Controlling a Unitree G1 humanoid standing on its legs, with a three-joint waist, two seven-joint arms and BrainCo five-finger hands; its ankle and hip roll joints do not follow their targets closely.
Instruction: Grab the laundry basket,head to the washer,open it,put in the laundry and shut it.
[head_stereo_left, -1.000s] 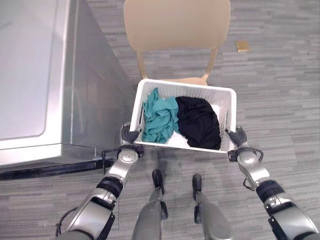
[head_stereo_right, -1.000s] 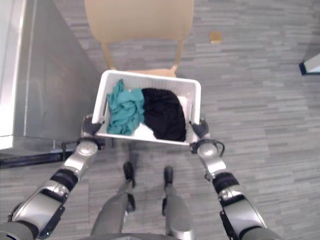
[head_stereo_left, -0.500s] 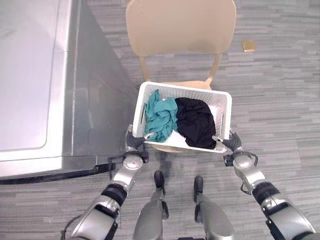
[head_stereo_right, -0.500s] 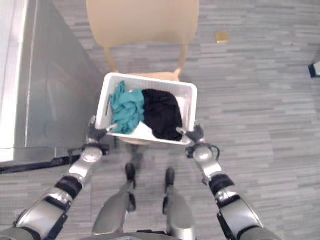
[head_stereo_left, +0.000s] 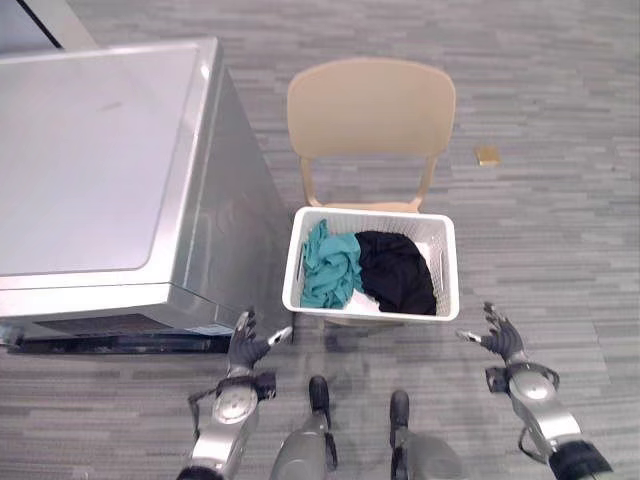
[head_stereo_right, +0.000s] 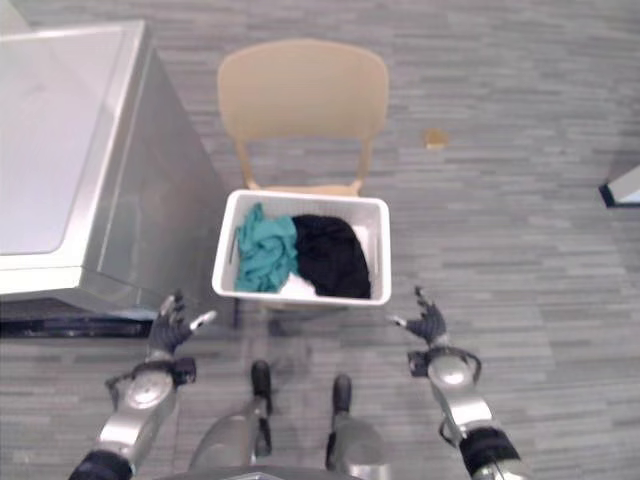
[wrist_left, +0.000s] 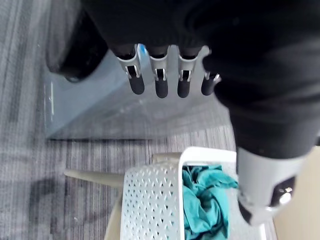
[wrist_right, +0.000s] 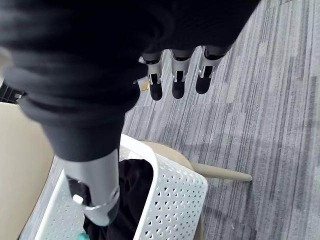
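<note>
no longer gripping the laundry basket (head_stereo_left: 371, 306) as half a second ago: both hands now pulled back from its sides and hanging free, and the whole view lifted and widened with the camera's move. sitting white and perforated on the seat of the tan chair (head_stereo_left: 371, 110), just beside the silver washer (head_stereo_left: 110, 190) on the robot's left. holding a teal garment (head_stereo_left: 328, 265) on the washer side and a black garment (head_stereo_left: 396, 270) next to it, with a bit of white cloth (head_stereo_right: 298, 288) showing underneath. hovering low and apart from the basket's near left corner, left hand (head_stereo_left: 246, 346), fingers (wrist_left: 159, 82) straight and spread, grasping nothing. hovering well off the basket's near right corner, right hand (head_stereo_left: 503, 337), fingers (wrist_right: 178, 82) likewise straight and relaxed, empty. lying on the grey striped floor (head_stereo_left: 560, 220) to the right of the chair, a small tan object (head_stereo_left: 488, 155).
</note>
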